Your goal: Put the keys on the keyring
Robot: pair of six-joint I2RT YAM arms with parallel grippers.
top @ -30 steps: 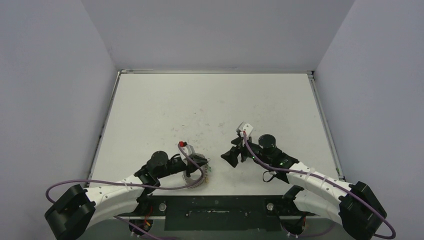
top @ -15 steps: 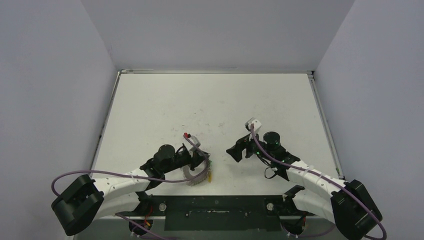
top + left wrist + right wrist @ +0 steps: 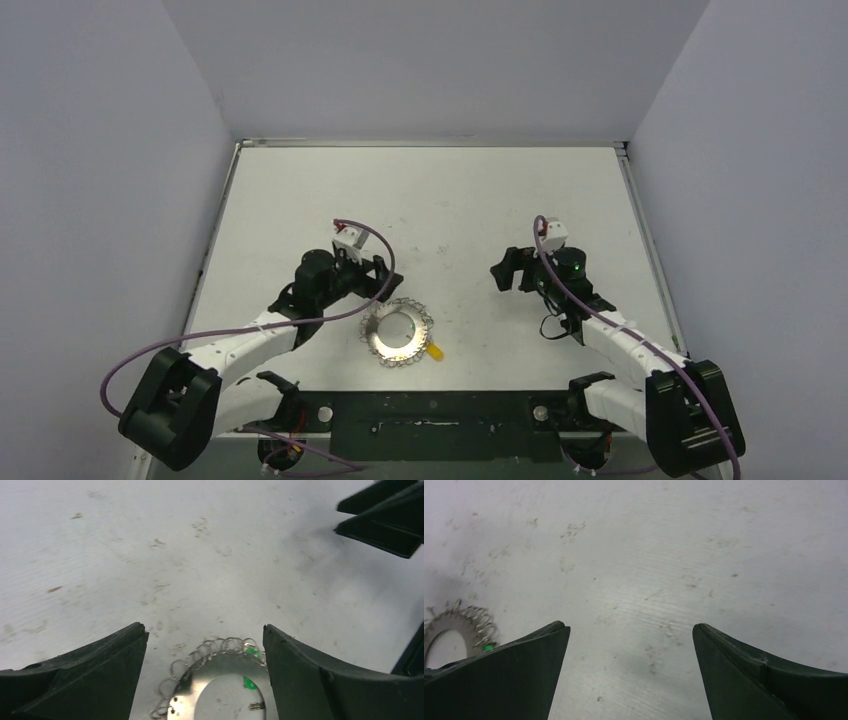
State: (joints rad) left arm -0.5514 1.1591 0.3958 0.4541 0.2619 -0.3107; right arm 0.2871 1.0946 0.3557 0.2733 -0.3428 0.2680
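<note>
The keyring [image 3: 379, 339] lies flat on the table near the front, between the two arms, with nothing holding it. A yellow-orange key [image 3: 436, 352] sticks out at its lower right edge. In the left wrist view a green key head [image 3: 250, 651] sits among the wire loops on the keyring's [image 3: 223, 658] rim. My left gripper [image 3: 381, 284] hangs open just behind and left of the ring, and nothing sits between its fingers [image 3: 204, 629]. My right gripper [image 3: 505, 272] is open and empty off to the right. The right wrist view catches the keyring [image 3: 459, 621] and green key [image 3: 487, 647] at far left.
The white tabletop [image 3: 430, 200] is scuffed with small dark marks. Grey walls close in the back and both sides. The right gripper's black fingers [image 3: 385, 520] show in the top right corner of the left wrist view.
My left gripper opened, let go of the keyring and drew back and left, so the ring lies uncovered. The right gripper opened wider and moved right, away from the ring.
</note>
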